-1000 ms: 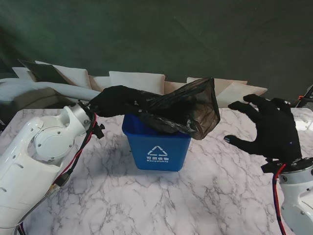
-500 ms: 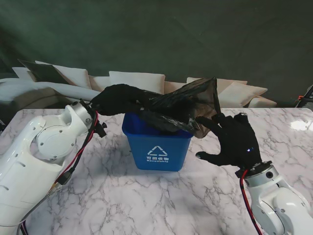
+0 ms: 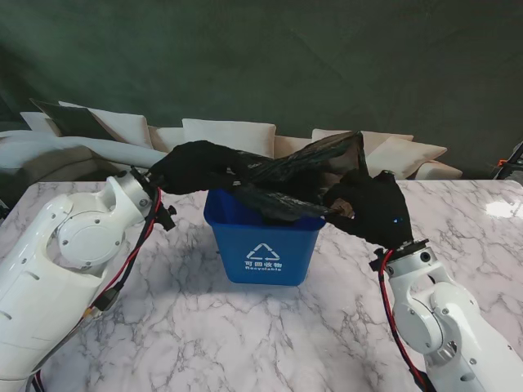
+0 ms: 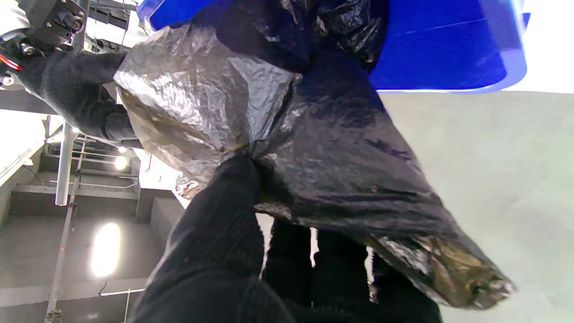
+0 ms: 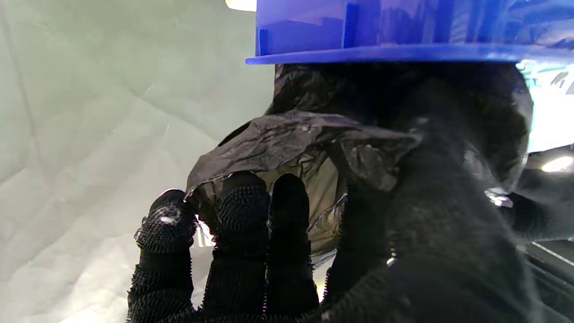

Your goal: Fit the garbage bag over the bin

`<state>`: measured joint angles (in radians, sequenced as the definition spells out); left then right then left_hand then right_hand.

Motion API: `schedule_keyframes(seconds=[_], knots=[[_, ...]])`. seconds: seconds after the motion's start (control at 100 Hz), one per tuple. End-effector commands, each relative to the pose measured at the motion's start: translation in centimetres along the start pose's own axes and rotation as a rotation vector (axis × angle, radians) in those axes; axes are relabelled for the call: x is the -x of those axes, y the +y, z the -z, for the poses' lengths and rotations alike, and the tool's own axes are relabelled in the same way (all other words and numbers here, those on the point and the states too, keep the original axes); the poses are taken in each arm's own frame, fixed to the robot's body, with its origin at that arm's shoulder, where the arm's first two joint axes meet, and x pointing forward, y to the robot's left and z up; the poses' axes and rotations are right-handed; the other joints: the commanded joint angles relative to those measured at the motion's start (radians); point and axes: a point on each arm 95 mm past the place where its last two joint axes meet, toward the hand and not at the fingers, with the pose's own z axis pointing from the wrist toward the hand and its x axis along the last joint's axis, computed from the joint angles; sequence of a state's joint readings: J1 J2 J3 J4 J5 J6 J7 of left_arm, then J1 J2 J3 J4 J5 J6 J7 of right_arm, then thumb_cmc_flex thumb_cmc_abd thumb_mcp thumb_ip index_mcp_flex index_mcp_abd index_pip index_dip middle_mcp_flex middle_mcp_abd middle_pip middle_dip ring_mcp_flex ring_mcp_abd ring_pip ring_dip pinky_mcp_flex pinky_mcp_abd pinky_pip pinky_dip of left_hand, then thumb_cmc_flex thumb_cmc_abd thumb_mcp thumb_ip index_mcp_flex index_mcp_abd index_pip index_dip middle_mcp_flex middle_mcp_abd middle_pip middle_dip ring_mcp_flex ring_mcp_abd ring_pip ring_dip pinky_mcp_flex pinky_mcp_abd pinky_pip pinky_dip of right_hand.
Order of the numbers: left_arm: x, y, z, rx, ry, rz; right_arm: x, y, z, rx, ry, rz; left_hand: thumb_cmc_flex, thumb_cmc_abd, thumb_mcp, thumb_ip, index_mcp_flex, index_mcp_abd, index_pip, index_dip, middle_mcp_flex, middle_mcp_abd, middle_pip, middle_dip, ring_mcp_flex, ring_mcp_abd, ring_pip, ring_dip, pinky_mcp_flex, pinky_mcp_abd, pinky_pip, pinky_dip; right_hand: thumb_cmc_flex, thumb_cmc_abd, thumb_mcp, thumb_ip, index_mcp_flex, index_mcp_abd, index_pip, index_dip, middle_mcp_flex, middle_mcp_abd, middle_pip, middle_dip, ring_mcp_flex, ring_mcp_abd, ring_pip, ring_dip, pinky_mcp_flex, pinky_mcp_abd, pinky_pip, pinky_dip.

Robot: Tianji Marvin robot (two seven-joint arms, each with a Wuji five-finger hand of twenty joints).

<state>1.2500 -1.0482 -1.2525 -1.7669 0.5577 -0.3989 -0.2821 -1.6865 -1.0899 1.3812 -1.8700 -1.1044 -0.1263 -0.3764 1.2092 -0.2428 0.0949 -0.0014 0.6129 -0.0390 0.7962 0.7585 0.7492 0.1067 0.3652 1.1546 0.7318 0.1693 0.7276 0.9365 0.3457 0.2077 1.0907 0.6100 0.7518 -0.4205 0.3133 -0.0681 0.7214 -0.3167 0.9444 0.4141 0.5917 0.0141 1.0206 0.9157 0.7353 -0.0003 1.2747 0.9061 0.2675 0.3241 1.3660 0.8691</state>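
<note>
overhead, the crumpled, half-translucent black garbage bag (image 3: 294,175) is stretched above the blue bin (image 3: 263,245) on the marble table (image 3: 245,335). the left hand (image 3: 196,167) grips its left end; the right hand (image 3: 372,208) closes on its right end, by the bin's right rim.

along the left wrist, the fingers (image 4: 233,197) pinch gathered, glossy film.

along the right wrist, the fingertips (image 5: 242,197) curl against a wrinkled fold beside the rim.

The opening of the blue bin (image 3: 261,245) at frame centre is largely covered by the garbage bag (image 3: 310,175), with the left hand (image 3: 200,167) and right hand (image 3: 372,208) flanking it. The marble table (image 3: 245,343) in the lower frame appears unobstructed.
</note>
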Motion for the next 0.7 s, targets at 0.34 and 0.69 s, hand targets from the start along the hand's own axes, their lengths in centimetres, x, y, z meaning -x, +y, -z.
schedule_keyframes(seconds=[0.34, 0.69], knots=[[1.7, -1.1, 1.5, 0.04, -0.05, -0.061, -0.1, 0.7, -1.6, -0.005, 0.075, 0.0, -0.546, -0.036, -0.106, -0.01, -0.167, 0.107, -0.542, -0.314, -0.352, 0.112, -0.178, -0.799, -0.157, 0.029, -0.203, -0.11, -0.105, -0.004, -0.103, 0.024, -0.089, -0.048, 0.517, -0.153, 0.099, -0.007, 0.105, 0.052, 0.096, -0.042, 0.028, 0.035, 0.064, -0.021, 0.042, -0.015, 0.029, -0.029, 0.045, -0.022], [3.4, -2.1, 2.8, 0.096, -0.137, -0.063, 0.2, 0.8, -2.4, -0.015, 0.075, 0.005, -0.544, -0.083, -0.1, -0.021, -0.338, 0.03, -0.757, -0.463, -0.436, 0.154, -0.349, -0.985, -0.184, 0.068, -0.338, -0.254, -0.121, 0.01, -0.178, 0.009, -0.096, -0.043, 0.535, -0.163, 0.099, -0.003, 0.094, 0.085, 0.096, -0.043, 0.023, 0.038, 0.064, -0.02, 0.04, -0.017, 0.029, -0.029, 0.045, -0.023]])
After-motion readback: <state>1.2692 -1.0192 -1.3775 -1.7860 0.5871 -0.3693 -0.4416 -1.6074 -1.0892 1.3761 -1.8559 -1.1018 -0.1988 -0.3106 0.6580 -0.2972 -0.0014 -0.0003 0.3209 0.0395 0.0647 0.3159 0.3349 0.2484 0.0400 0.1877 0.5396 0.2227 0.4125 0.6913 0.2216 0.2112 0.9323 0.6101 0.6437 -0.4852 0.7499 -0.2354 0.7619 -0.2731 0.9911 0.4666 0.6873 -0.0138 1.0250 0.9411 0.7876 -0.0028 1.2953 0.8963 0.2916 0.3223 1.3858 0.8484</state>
